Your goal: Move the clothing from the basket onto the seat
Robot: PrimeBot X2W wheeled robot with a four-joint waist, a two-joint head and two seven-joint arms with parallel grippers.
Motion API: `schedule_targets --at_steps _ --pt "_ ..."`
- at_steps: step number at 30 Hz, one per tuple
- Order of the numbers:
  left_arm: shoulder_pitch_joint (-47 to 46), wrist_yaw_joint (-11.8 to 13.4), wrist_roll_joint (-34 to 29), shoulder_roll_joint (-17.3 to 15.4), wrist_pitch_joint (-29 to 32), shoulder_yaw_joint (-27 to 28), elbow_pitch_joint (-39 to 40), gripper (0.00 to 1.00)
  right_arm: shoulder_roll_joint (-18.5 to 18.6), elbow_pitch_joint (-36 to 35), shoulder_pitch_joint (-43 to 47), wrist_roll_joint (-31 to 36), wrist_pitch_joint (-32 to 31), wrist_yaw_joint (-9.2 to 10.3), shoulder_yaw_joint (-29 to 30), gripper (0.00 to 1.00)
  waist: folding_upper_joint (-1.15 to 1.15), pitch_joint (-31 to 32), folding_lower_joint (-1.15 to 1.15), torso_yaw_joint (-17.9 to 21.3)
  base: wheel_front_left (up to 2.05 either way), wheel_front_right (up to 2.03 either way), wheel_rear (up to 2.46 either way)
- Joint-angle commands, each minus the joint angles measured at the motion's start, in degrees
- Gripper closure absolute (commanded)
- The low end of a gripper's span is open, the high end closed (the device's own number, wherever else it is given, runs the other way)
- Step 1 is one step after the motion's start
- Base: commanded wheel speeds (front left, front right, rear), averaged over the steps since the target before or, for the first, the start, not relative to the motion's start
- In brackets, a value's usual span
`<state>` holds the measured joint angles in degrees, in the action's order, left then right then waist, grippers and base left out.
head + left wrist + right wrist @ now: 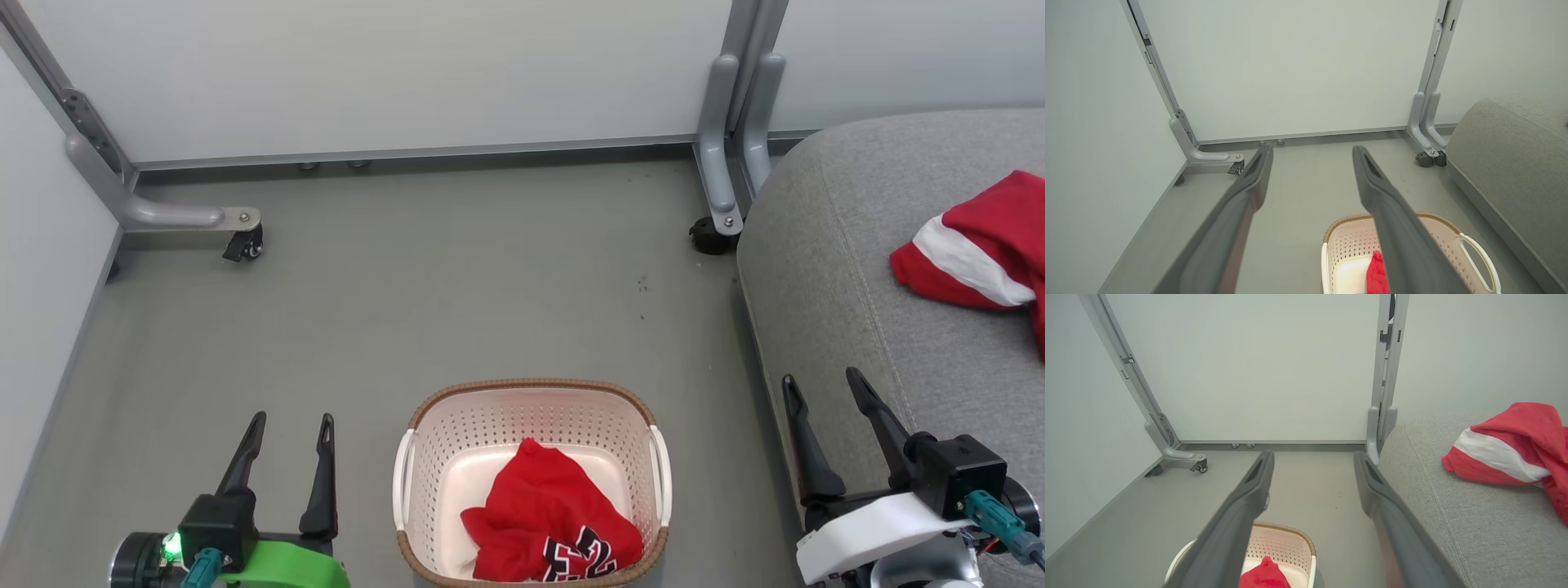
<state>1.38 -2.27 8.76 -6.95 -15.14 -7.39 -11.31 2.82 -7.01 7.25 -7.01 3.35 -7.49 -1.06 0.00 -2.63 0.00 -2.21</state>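
Note:
A crumpled red garment with black-and-white numerals (551,523) lies inside the cream perforated basket (531,400) on the floor, bottom centre. A second red garment with a white band (976,249) rests on the grey seat (833,269) at the right; the right wrist view shows the same garment (1506,449). My left gripper (292,423) hangs open to the left of the basket with nothing between its fingers. Over the seat's front edge, my right gripper (820,382) is open and empty too. The left wrist view catches the basket (1470,245) past my right finger.
White partition panels close off the back and left. Their metal feet with casters stand at the back left (241,241) and beside the seat (714,233). Bare grey floor (457,294) stretches between the basket and the back wall.

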Motion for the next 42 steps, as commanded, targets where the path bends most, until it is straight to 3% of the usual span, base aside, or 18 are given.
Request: schedule_targets --at_steps 1,15,25,34,42 --pt "-1.5 -0.1 -0.9 0.0 0.0 0.3 0.0 0.00 0.1 -0.4 -0.7 0.2 0.1 0.00 0.1 0.00 0.00 -0.7 0.00 -0.3 0.00 0.00 0.00" --pt "-15.8 -1.5 -4.5 3.0 0.0 -6.0 -4.8 0.00 0.3 -4.8 -6.2 2.1 -1.0 0.00 0.9 0.00 0.00 -12.2 0.00 -1.2 0.00 0.00 0.00" --pt "-29.1 -3.8 -4.9 3.9 0.0 -16.9 -20.0 0.00 0.7 -7.9 -11.8 2.7 -0.4 0.00 0.5 0.00 0.00 -24.2 0.00 1.5 0.00 0.00 0.00" --pt "-38.8 -4.9 -0.2 3.9 0.1 -31.4 -33.1 0.00 0.4 -7.2 -16.3 1.6 2.4 0.00 -0.7 0.00 0.00 -34.4 0.00 5.3 0.00 0.00 0.00" --pt "-44.6 -5.2 3.1 3.9 2.4 -40.5 -42.5 0.00 0.1 -4.9 -19.7 0.0 5.8 0.00 -2.9 0.00 0.00 -42.0 0.00 9.2 0.00 0.00 0.00"
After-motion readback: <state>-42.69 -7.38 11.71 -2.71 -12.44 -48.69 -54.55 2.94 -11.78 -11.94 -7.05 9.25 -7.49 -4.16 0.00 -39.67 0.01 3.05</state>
